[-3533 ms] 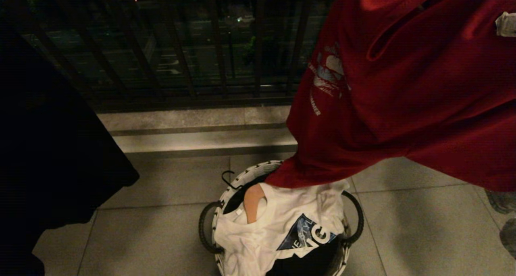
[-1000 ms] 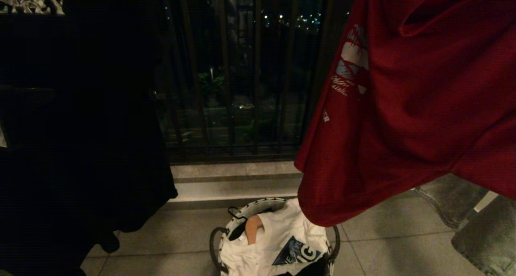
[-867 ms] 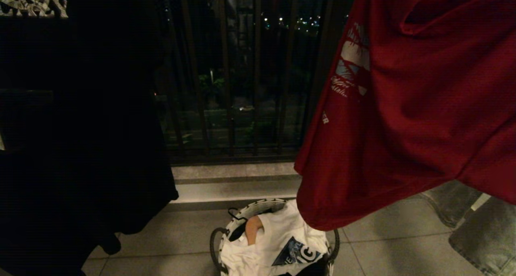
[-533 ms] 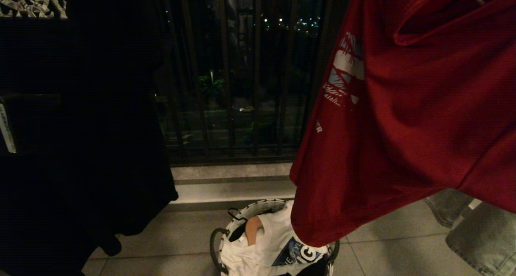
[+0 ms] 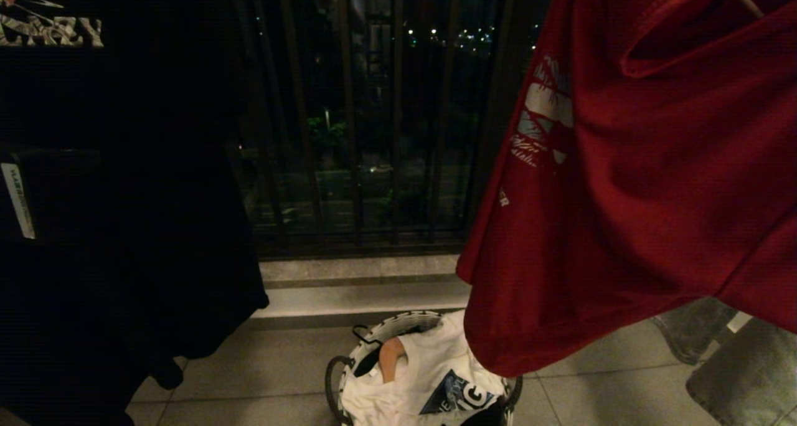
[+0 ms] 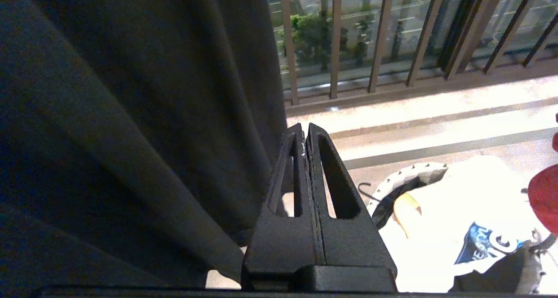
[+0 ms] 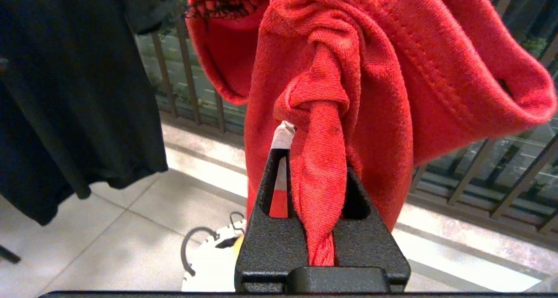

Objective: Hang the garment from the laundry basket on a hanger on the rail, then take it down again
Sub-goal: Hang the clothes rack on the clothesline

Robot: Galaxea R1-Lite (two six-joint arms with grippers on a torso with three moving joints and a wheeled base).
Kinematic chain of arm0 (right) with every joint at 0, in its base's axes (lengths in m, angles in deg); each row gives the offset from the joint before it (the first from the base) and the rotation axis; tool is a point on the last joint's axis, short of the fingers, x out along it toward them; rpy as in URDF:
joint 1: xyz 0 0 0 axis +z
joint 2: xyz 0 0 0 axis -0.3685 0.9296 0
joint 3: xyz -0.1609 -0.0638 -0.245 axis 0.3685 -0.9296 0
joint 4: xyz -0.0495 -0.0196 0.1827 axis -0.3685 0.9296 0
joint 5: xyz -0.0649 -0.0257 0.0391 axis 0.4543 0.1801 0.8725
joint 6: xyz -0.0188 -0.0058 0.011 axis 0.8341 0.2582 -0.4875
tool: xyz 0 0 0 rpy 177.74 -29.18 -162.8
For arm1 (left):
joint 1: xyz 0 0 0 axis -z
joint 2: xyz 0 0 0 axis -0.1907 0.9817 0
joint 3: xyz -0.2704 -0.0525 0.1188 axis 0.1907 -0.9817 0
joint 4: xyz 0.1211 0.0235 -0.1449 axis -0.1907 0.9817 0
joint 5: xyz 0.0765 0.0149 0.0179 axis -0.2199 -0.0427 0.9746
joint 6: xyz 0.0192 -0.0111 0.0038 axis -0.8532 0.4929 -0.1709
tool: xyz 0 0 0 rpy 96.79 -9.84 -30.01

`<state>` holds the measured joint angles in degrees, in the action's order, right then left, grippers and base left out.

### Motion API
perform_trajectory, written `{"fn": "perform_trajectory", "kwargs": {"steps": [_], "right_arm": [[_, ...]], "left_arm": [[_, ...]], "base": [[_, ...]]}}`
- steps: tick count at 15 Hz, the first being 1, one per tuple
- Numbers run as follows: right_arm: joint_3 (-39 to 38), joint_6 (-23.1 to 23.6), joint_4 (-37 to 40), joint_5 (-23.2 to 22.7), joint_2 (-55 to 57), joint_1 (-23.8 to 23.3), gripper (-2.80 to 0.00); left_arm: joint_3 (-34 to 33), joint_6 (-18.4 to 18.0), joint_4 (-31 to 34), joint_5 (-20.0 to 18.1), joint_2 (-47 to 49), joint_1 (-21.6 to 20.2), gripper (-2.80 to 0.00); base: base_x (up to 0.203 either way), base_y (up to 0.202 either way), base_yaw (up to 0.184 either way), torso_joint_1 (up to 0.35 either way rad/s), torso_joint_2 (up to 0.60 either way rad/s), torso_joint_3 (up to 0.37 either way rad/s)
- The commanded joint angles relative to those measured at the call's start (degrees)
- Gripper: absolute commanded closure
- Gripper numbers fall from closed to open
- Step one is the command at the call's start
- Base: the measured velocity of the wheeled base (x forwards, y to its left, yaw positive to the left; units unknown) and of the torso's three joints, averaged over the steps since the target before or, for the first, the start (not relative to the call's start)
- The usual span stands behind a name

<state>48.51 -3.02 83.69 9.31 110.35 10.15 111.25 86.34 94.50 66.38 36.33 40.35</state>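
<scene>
Right gripper (image 7: pixel 311 158) clenched on red garment (image 5: pixel 647 177), held above the laundry basket (image 5: pixel 398 326). Left gripper (image 6: pixel 304 134) clenched, holding nothing, beside black T-shirt (image 6: pixel 130 115).

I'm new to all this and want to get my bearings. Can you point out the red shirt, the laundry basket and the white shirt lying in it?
red shirt (image 5: pixel 654 183): head view, on its hanging body.
laundry basket (image 5: pixel 389 324): head view, on its patterned rim.
white shirt (image 5: pixel 429 357): head view, on the plain cloth above its dark graphic.
</scene>
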Motion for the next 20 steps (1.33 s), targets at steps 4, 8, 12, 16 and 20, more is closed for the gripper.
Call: {"fn": "perform_trajectory", "kwargs": {"steps": [4, 8, 12, 16, 20], "right_arm": [[-4.4, 0.1, 0.1, 0.0, -2.1, -0.3, 0.0], [-7.8, 0.1, 0.1, 0.0, -4.3, -0.7, 0.0], [-10.7, 0.1, 0.1, 0.1, -5.3, -0.7, 0.0], [-15.9, 0.0, 0.0, 0.1, -6.6, -0.7, 0.0], [-18.6, -0.1, -0.3, 0.1, -7.8, -0.7, 0.0]], "left_arm": [[0.0, 0.0, 0.1, 0.2, 0.1, 0.0, 0.0], [0.0, 0.0, 0.0, 0.2, 0.1, 0.0, 0.0], [0.0, 0.0, 0.0, 0.2, -0.1, 0.0, 0.0], [0.2, 0.0, 0.0, 0.2, -0.1, 0.0, 0.0], [0.0, 0.1, -1.0, 0.2, -0.1, 0.0, 0.0]], "base": [[0.0, 0.0, 0.0, 0.088, -0.41, -0.329], [0.0, 0.0, 0.0, 0.129, -0.45, -0.327], [0.0, 0.0, 0.0, 0.163, -0.48, -0.318], [0.0, 0.0, 0.0, 0.189, -0.49, -0.31], [0.0, 0.0, 0.0, 0.213, -0.52, -0.308]]}}
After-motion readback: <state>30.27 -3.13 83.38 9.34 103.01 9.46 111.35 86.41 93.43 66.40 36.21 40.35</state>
